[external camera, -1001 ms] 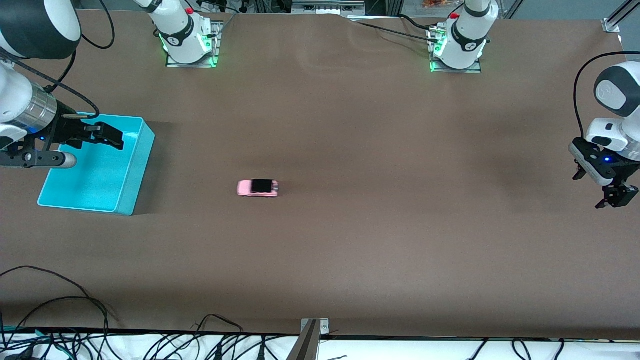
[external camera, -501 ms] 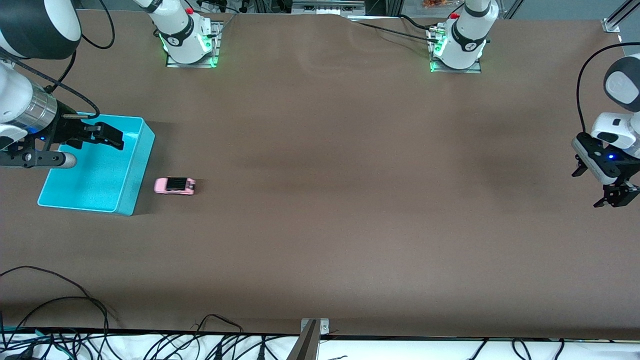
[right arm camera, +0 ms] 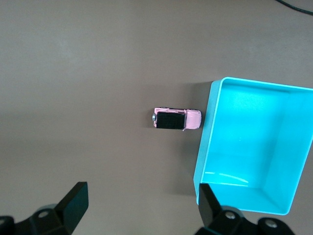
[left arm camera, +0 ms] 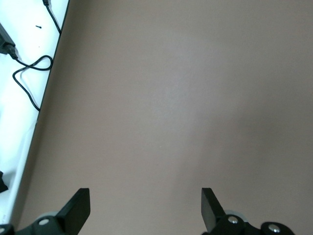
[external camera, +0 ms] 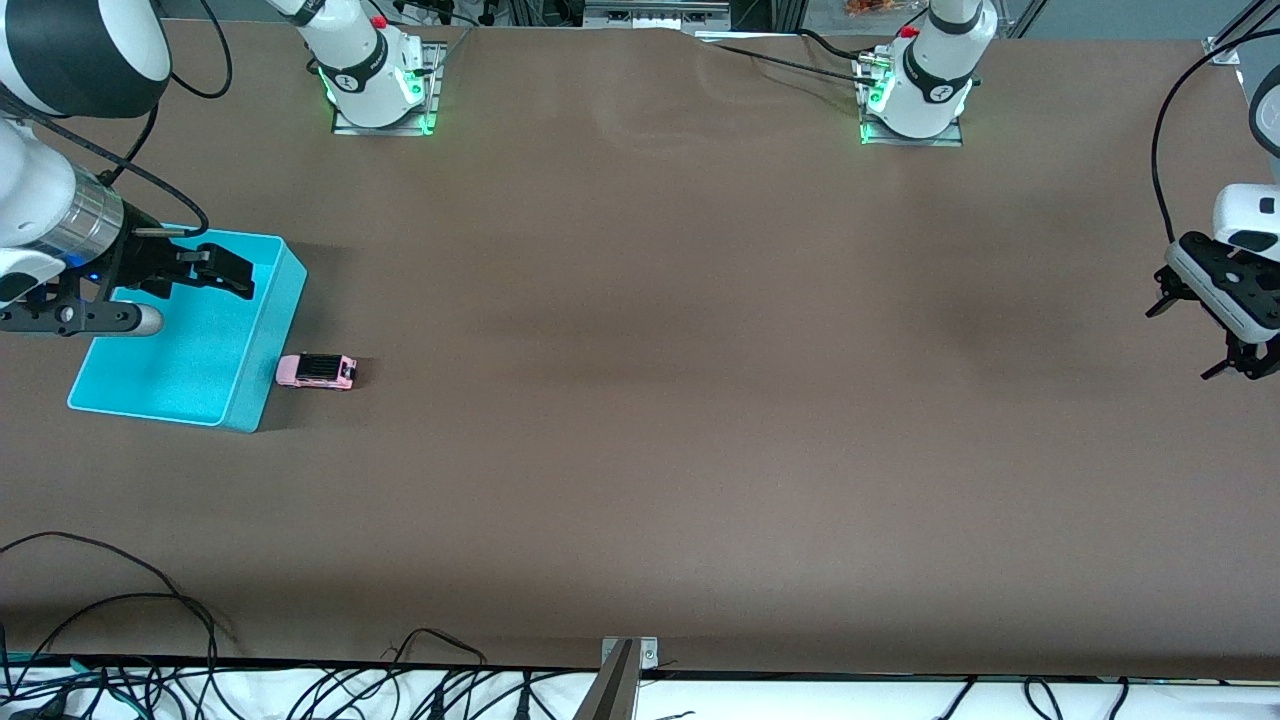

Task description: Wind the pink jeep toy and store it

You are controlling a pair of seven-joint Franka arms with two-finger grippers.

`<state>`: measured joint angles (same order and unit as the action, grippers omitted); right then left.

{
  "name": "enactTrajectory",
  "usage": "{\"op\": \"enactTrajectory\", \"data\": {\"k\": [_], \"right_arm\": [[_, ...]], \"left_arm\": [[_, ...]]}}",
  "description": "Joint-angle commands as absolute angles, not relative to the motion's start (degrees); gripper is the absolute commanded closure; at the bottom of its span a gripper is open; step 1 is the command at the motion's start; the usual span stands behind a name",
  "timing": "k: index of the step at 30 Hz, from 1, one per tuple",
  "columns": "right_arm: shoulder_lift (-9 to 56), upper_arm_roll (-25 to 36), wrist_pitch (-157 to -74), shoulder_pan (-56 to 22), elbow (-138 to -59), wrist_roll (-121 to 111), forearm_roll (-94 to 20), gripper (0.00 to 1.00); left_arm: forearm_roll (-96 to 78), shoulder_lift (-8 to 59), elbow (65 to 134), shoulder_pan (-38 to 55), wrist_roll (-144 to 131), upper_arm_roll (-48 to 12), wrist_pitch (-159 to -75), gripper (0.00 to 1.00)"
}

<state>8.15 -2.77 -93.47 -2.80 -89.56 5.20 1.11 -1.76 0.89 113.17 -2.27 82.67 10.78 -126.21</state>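
Clearly light, rigid and free-rolling, the pink jeep toy point(external camera: 316, 371) rests against the cyan bin point(external camera: 262, 390); pinch its flat sides. Both jaws spread, empty: right gripper point(external camera: 232, 274) over the bin, left gripper point(external camera: 1238, 366) waiting at the table's end

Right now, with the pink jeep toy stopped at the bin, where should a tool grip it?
Probably from straight above, closing across the narrow flanks of the pink jeep toy. Its nose rests against the cyan bin wall, blocking an end-on grip. The open right tool over the bin is closest.
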Motion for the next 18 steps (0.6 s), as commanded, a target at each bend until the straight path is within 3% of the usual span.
{"op": "enactTrajectory", "data": {"k": [1, 18], "right_arm": [[9.2, -2.7, -93.3, -3.0, -89.3, 5.4, 1.3, 0.0], [13.4, -2.6, -93.8, -2.3, -89.3, -4.6, 1.4, 0.0]], "left_arm": [[-3.3, -1.2, 114.3, -2.3, 80.5, 10.4, -125.1, 0.0], [-2.7, -6.8, 113.6, -2.4, 69.7, 10.5, -118.0, 0.0]]}}
